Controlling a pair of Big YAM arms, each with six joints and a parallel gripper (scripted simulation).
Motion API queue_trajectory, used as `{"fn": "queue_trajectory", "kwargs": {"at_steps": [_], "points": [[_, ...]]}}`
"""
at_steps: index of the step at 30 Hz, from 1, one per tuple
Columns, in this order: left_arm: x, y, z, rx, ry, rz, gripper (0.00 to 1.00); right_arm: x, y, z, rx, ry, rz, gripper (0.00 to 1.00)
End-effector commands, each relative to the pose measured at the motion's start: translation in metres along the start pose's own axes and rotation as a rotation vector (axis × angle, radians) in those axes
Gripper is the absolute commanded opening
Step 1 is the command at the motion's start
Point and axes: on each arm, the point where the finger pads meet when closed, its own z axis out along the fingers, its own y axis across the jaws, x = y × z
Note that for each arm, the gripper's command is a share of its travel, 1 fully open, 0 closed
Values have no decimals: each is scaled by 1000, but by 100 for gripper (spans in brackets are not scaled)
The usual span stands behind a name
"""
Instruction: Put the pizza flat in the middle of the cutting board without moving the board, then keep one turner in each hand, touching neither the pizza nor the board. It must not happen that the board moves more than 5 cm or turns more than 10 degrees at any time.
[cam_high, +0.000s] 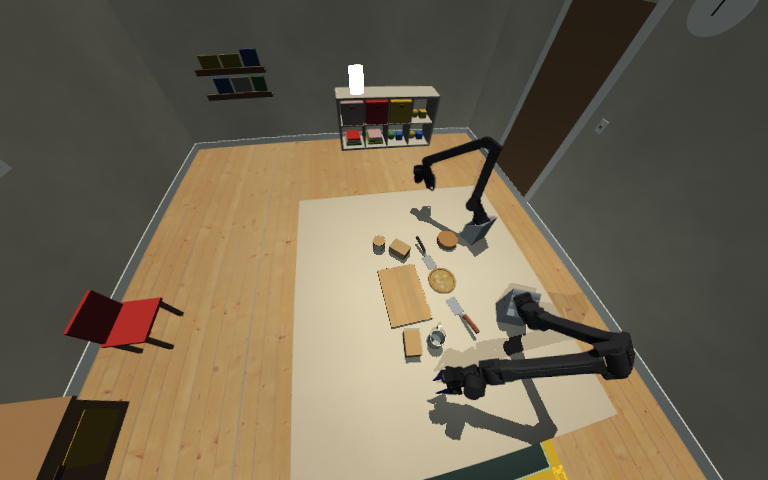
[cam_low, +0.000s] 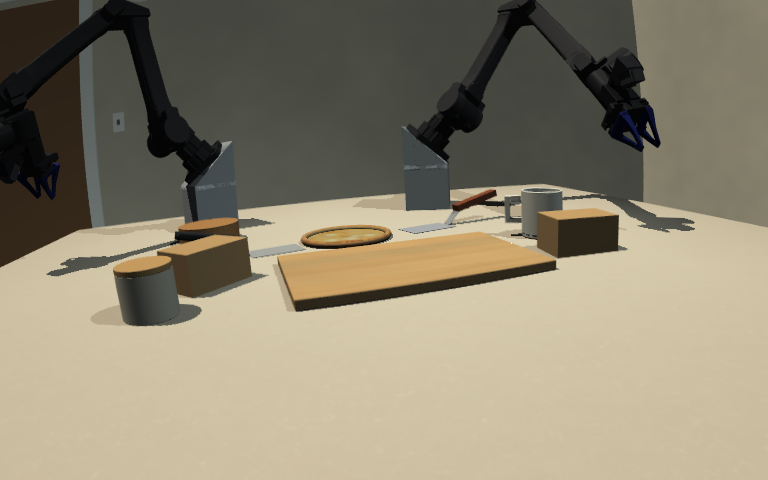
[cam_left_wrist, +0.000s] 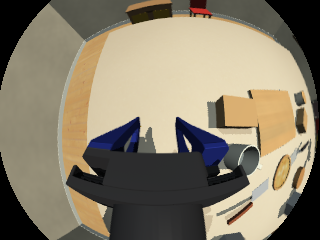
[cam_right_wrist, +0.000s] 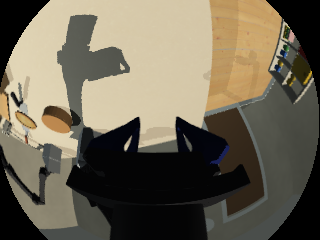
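Observation:
The pizza (cam_high: 441, 279) lies flat on the mat just beside the long edge of the wooden cutting board (cam_high: 404, 294); it also shows behind the board (cam_low: 413, 266) in the exterior view (cam_low: 346, 235). A black-handled turner (cam_high: 424, 252) lies at one side of the pizza, a red-brown-handled turner (cam_high: 463, 315) at the other. My left gripper (cam_high: 443, 386) hangs in the air past the mug end of the board, open and empty. My right gripper (cam_high: 425, 180) is high above the far edge of the mat, open and empty.
A grey mug (cam_high: 435, 337) and a brown block (cam_high: 412, 342) stand at one short end of the board. A lidded canister (cam_high: 378, 243), another brown block (cam_high: 399, 248) and a round wooden disc (cam_high: 447, 239) stand at the other end. Both arm bases (cam_high: 478, 229) stand beyond the pizza.

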Motion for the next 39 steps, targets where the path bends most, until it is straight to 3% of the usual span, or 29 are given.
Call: {"fn": "queue_trajectory", "kwargs": {"at_steps": [1,6,8,9,10,12,23,25,26,27,29,39], "points": [[-2,-30,0,58,13,44,48,-20,11,-5,0,-37,94,48],[7,-58,-4,106,53,83,48,-38,34,-3,-10,-58,151,48],[7,-58,-4,106,53,83,48,-38,34,-3,-10,-58,151,48],[-2,-37,-6,68,38,63,48,-40,32,-7,-9,-75,181,48],[10,-64,-6,116,64,93,48,-42,45,0,-16,-60,169,48],[17,-82,-7,148,87,118,48,-49,56,1,-21,-67,188,48],[40,-137,-22,247,170,222,48,-83,110,-4,-49,-121,321,48],[40,-137,-22,247,170,222,48,-83,110,-4,-49,-121,321,48],[32,-120,-21,214,159,200,48,-85,108,-8,-52,-135,352,48],[45,-144,-25,259,183,237,48,-84,124,-1,-53,-121,338,48],[52,-158,-30,284,202,266,48,-89,136,-2,-60,-128,356,48],[75,-198,-51,361,269,378,48,-105,192,-9,-94,-170,474,48]]}}
